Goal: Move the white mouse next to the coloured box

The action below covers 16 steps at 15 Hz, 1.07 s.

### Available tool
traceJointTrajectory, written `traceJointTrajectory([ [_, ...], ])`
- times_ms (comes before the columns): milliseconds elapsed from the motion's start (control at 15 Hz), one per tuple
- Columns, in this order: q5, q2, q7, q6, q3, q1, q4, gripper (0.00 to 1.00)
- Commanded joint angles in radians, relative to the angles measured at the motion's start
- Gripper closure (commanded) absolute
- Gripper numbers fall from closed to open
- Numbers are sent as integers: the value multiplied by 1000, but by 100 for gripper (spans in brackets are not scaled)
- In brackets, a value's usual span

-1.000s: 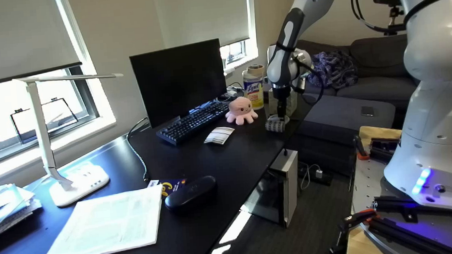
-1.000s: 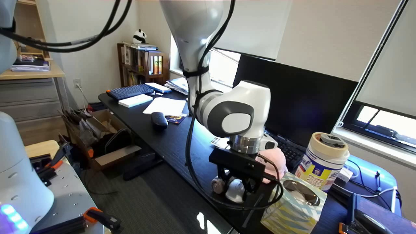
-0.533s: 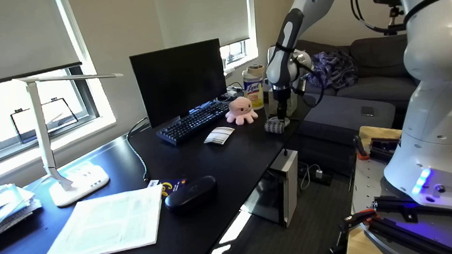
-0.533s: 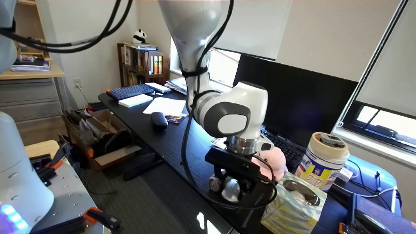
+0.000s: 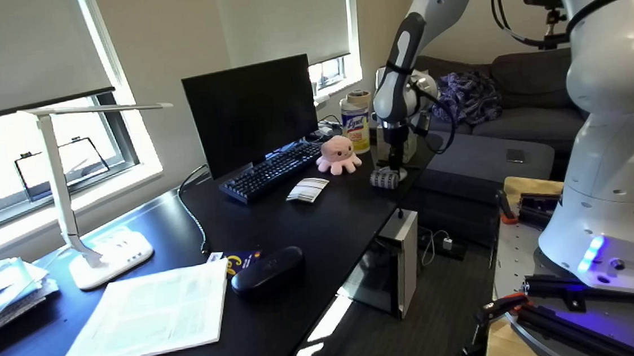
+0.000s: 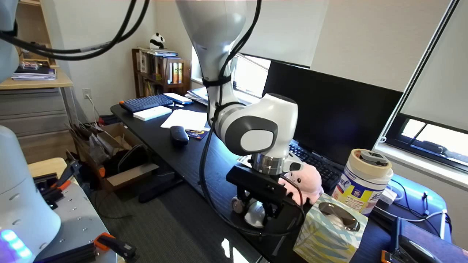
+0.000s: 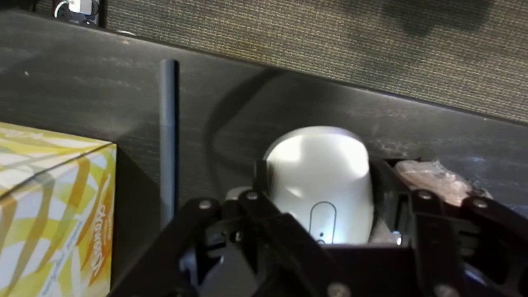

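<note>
In both exterior views a black bench [image 5: 321, 228] carries a dark monitor [image 5: 252, 115], a keyboard [image 5: 271, 173] in front of it, a pink octopus plush [image 5: 338, 155] and a Lysol tub [image 5: 356, 125]. In an exterior view, the tub stands at the plush's one o'clock; from the centre, a white lamp [image 5: 59, 187] is at nine o'clock, a computer tower [image 5: 407, 261] below the bench at five, and a grey sofa [image 5: 533, 84] with a purple blanket [image 5: 466, 98] at two. In an exterior view, a bookshelf [image 6: 161, 75] topped by a toy panda [image 6: 157, 41] stands at ten. In the wrist view, a slim grey rod [image 7: 167, 142] lies on the bench at nine.
</note>
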Motion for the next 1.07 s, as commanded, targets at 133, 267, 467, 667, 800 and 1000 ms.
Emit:
traceJointTrajectory([
  [133, 39, -38, -5, 13, 24, 4, -53, 63],
  [267, 32, -36, 6, 14, 17, 13, -50, 63],
  [467, 30, -34, 25, 11, -2, 15, -32, 63],
  [667, 46, -32, 42, 1, -11, -9, -18, 63],
  [800, 59, -25, 40, 0, -15, -24, -8, 63],
  [1000, 59, -22, 30, 13, -23, -30, -7, 63],
])
